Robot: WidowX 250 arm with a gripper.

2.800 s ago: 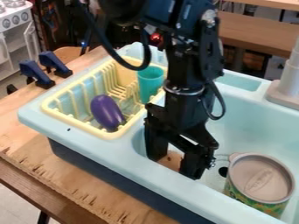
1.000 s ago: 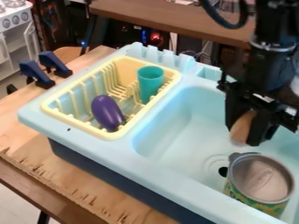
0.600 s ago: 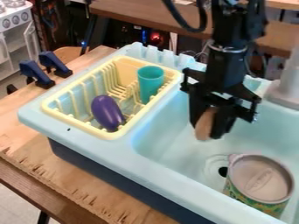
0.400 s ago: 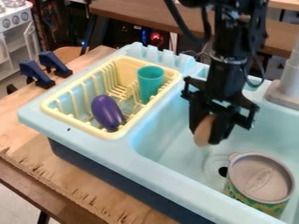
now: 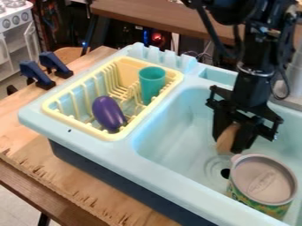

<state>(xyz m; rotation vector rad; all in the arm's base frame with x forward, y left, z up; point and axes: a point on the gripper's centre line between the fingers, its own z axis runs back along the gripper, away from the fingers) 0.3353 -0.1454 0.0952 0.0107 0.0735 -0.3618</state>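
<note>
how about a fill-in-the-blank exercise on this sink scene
The purple toy lies in the ____ rack.
The gripper has a brown object held between its two ____.
The can stands in the sink, in the picture to the ____ of the rack.
On the wooden table, the number of dark blue clamps is ____.

Missing words: yellow; fingers; right; two.

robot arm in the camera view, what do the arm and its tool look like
The arm is black, built of chunky segments, with a pale silvery ring around its lower part. Black cables loop loosely beside it. The tool is black too, with two thick, blocky fingers under a wider, angular crosspiece. I can't make out any markings on it.
</note>
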